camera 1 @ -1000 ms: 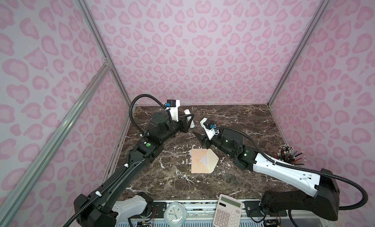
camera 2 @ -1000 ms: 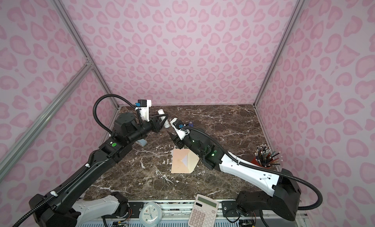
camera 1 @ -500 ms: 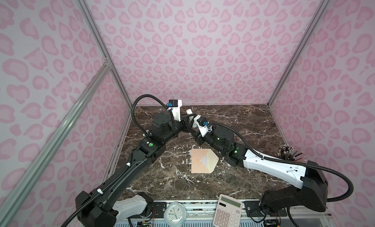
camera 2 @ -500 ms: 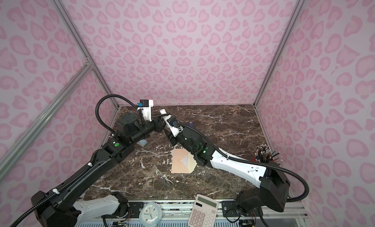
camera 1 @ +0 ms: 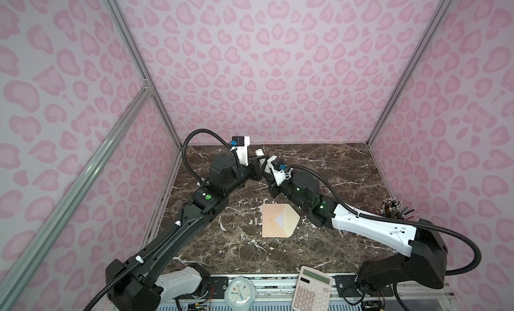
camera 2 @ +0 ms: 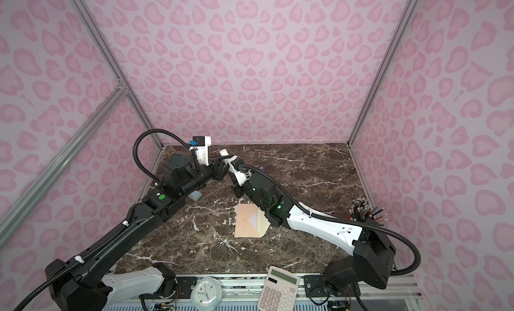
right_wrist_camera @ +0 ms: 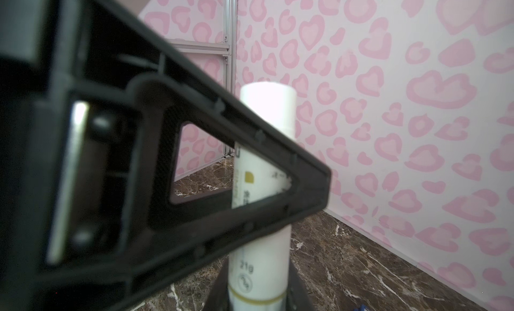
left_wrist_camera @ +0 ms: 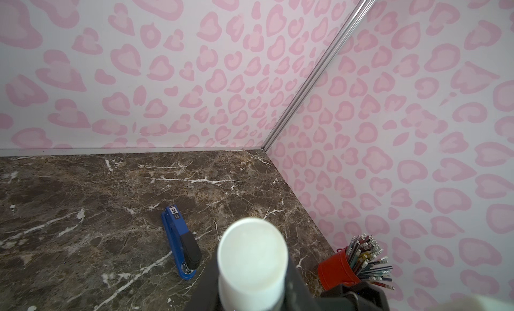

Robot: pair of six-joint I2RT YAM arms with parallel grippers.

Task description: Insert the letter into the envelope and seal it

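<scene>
1. Left gripper [left_wrist_camera: 251,295] pinches a white glue stick [left_wrist_camera: 251,256] mid-body, raised above the marble table [camera 1: 333,240] toward its back middle.
2. Right gripper [right_wrist_camera: 258,298] clamps the same stick's lower end.
3. The envelope [camera 1: 279,220] lies flat mid-table, pointed flap toward the right arm, well apart from both grippers.
4. A blue stapler [left_wrist_camera: 180,245] and a red pencil cup [camera 1: 395,209] stand farther off.

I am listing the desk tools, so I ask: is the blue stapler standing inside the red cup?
No, the blue stapler lies flat on the table, apart from the red cup full of pencils.
</scene>
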